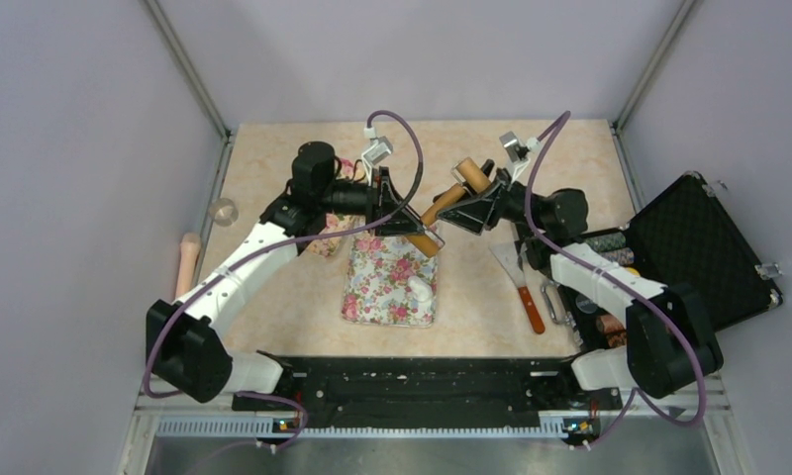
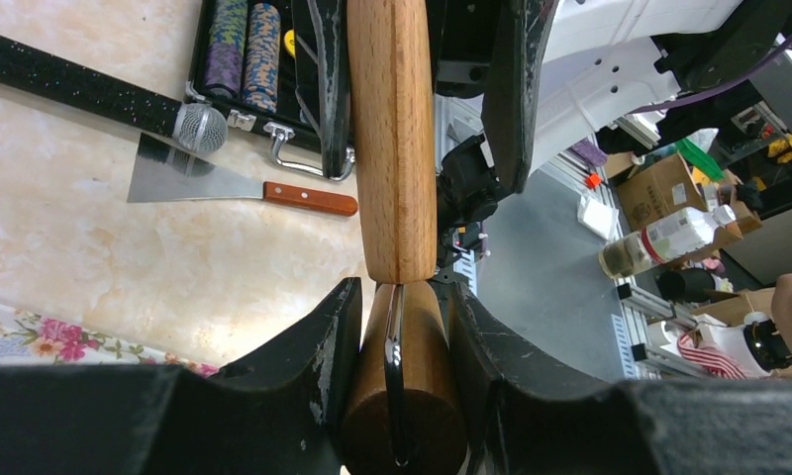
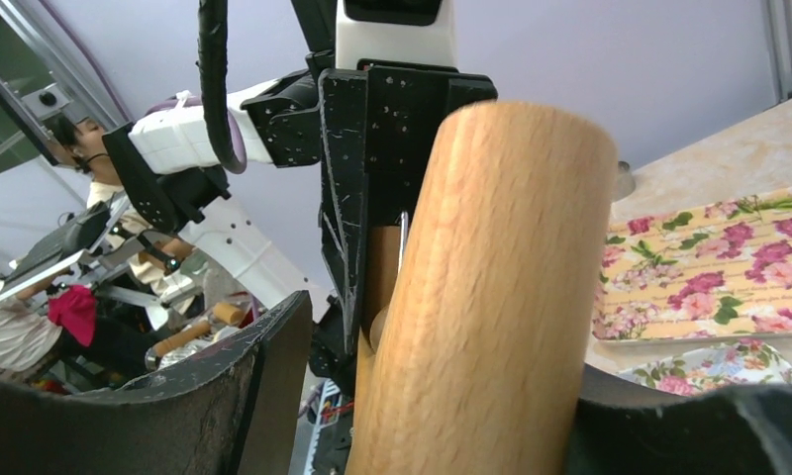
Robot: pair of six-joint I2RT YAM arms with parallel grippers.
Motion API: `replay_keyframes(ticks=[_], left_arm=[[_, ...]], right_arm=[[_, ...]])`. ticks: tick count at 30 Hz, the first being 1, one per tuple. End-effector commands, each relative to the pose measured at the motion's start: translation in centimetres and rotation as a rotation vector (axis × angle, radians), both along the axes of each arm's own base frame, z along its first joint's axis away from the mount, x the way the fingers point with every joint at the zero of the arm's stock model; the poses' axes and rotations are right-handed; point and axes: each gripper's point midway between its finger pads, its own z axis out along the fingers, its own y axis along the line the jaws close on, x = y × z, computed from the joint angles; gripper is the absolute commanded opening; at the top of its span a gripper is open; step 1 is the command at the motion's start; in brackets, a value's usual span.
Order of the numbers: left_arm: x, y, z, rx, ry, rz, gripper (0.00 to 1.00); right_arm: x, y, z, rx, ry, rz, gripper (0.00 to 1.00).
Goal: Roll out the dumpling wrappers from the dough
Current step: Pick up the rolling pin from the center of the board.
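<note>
Above the floral mat (image 1: 374, 289), a rolling pin (image 1: 444, 206) hangs in the air between the two arms. The left gripper (image 2: 402, 297) is clamped on its brown roller end, while the right gripper (image 3: 451, 396) has a finger on either side of the pale barrel; I cannot tell whether they press it. The wrapper (image 1: 419, 289) lies on the mat's near right part, below the pin and apart from it, and a scraper (image 1: 521, 277) lies right of the mat beside an open case (image 1: 704, 242).

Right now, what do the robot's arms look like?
The left arm and right arm have white links and chunky black joints. A purple cable loops along each. The left tool and right tool are black, with two scuffed fingers.
</note>
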Motion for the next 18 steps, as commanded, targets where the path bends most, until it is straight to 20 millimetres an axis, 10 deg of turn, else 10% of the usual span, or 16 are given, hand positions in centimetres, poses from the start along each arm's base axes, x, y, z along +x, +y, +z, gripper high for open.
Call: replay_keyframes(ticks=[1,18], left_arm=[[-0.1,-0.4,1.7,-0.064,-0.044,-0.037,0.00],[-0.5,-1.2,0.3,-0.064,0.002,-0.074,0.00]], right_arm=[[-1.6,1.0,1.3,0.036,-0.084,0.045,0.53],[-0.4,1.6,1.3,0.089,-0.018,0.013,0.30]])
